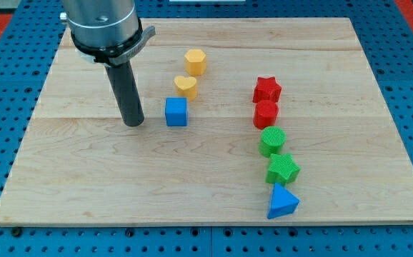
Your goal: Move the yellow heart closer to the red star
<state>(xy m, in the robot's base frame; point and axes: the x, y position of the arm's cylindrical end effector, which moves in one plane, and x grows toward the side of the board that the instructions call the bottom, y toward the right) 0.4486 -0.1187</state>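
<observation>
The yellow heart (186, 86) lies left of the board's middle, just above the blue cube (176, 112). The red star (267, 90) lies to its right, about a hundred pixels away, at the top of a column of blocks. My tip (133, 123) rests on the board to the left of the blue cube and down-left of the yellow heart, touching neither.
A yellow hexagon (195, 62) sits above the heart. Below the red star run a red cylinder (266, 113), a green cylinder (272, 140), a green star (283, 169) and a blue triangle (282, 203). The wooden board (85, 178) lies on a blue pegboard.
</observation>
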